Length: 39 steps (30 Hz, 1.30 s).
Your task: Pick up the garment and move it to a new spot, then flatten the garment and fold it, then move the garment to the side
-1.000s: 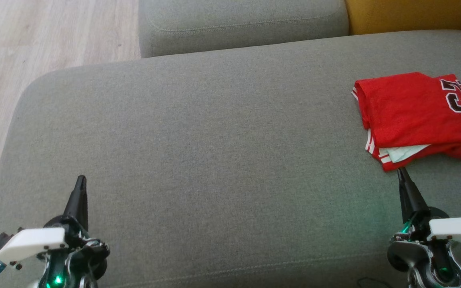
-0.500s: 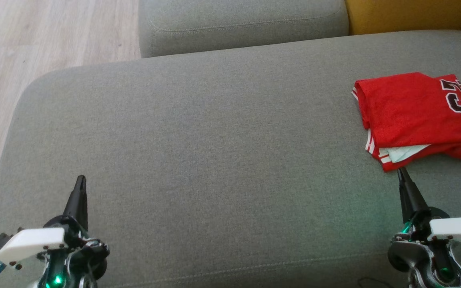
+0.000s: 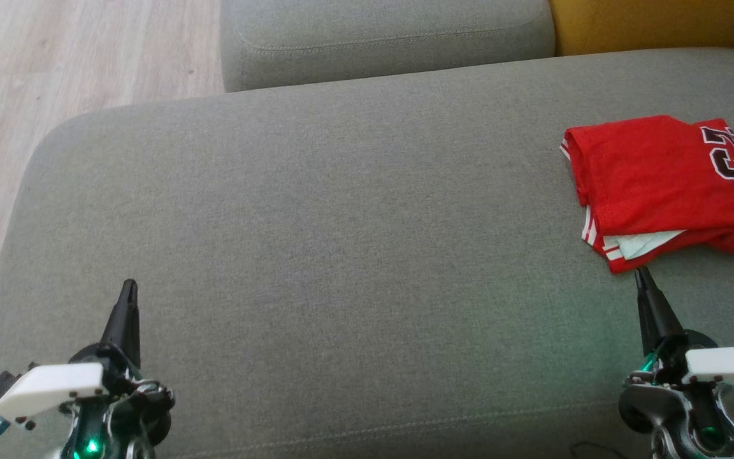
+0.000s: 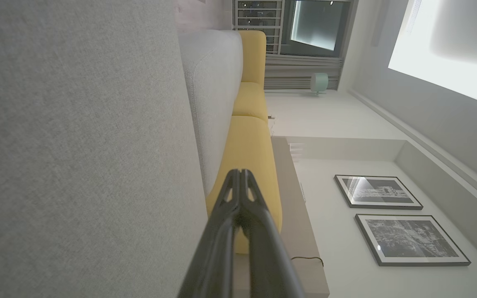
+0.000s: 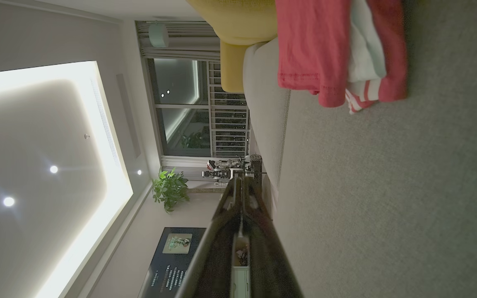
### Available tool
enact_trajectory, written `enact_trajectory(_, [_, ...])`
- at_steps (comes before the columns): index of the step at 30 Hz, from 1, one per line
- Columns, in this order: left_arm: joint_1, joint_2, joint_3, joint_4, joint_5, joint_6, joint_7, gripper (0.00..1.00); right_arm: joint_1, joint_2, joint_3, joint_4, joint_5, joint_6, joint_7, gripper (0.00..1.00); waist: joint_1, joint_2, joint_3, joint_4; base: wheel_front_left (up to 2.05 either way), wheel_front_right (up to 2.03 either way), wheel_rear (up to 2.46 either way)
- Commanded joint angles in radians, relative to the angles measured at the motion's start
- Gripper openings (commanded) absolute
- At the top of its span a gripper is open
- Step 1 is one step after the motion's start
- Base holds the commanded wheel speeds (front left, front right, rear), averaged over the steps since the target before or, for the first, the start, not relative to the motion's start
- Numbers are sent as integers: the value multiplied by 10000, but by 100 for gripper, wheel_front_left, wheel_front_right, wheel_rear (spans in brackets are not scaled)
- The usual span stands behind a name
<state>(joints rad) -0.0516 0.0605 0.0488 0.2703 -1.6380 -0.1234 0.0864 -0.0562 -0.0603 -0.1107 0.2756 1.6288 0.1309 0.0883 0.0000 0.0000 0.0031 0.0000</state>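
**Red jersey parked right, pincers empty**

We find the garment [image 3: 663, 185] folded on the grey seat cushion [image 3: 341, 223], far to our right, its right end cut off by the head view's edge. Our left pincer [image 3: 129, 285] and right pincer [image 3: 639, 272] are each pinched together, holding nothing. The right tip sits just beside the garment's near striped corner [image 3: 612, 255].

The risk: a forward nudge from that tip would catch the loose pale layer [image 3: 644, 243] poking out of the near edge and drag the fold open.

The long axis runs left to right across the cushion, tilted slightly. The printed number [image 3: 733, 156] lies at the right end, so the chest probably points that way.
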Motion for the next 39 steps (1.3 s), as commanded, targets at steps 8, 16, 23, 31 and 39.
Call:
enact_trajectory(8, [-543, 69, 414, -262, 98, -73, 79, 0, -499, -35, 154, -319, -49, -2, 101, 0, 0, 0, 0, 0, 0, 0, 0])
enact_trajectory(16, [-545, 54, 435, -261, 116, -73, 96, 0, -501, -22, 136, -318, -64, -2, 115, 0, 0, 0, 0, 0, 0, 0, 0])
enact_trajectory(23, [-546, 41, 454, -260, 132, -73, 111, 0, -502, -11, 120, -317, -77, -2, 128, 0, 0, 0, 0, 0, 0, 0, 0])
enact_trajectory(31, [-548, 26, 475, -259, 149, -73, 128, 0, -504, 0, 104, -316, -91, -2, 141, 0, 0, 0, 0, 0, 0, 0, 0])
enact_trajectory(39, [-550, 13, 494, -258, 165, -73, 143, 0, -505, 11, 88, -315, -104, -2, 153, 0, 0, 0, 0, 0, 0, 0, 0])
